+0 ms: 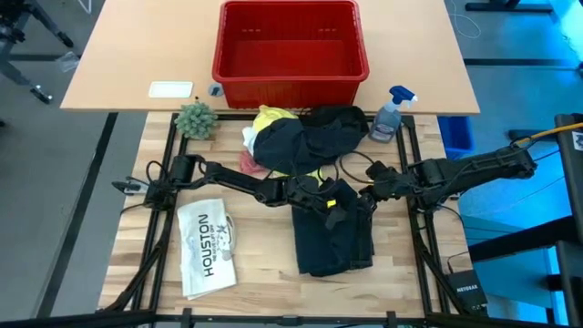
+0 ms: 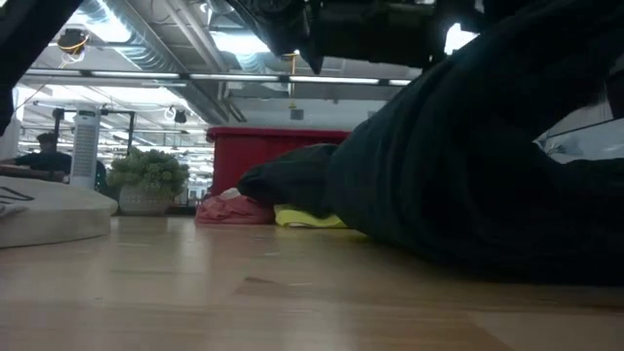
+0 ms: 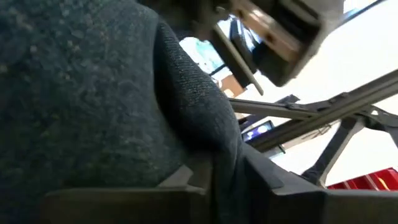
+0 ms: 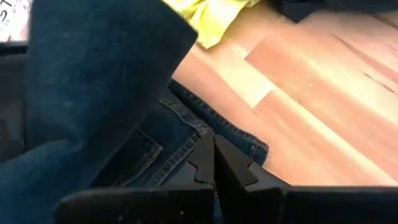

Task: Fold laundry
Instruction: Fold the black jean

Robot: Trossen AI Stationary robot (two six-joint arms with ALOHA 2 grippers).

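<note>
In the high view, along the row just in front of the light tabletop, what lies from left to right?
Green plant → yellow T-shirt → dark trousers → spray bottle.

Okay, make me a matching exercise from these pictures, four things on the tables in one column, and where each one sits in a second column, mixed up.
Things:
1. red basket
2. spray bottle
3. HOUSTON bag
4. dark trousers

Places:
A. flat on the wooden table at the left arm's side
B. under both end effectors, mid-table
C. on the tan table beyond the laundry pile
D. upright at the right end of the pile

Pairs: 1-C, 2-D, 3-A, 4-B
</note>
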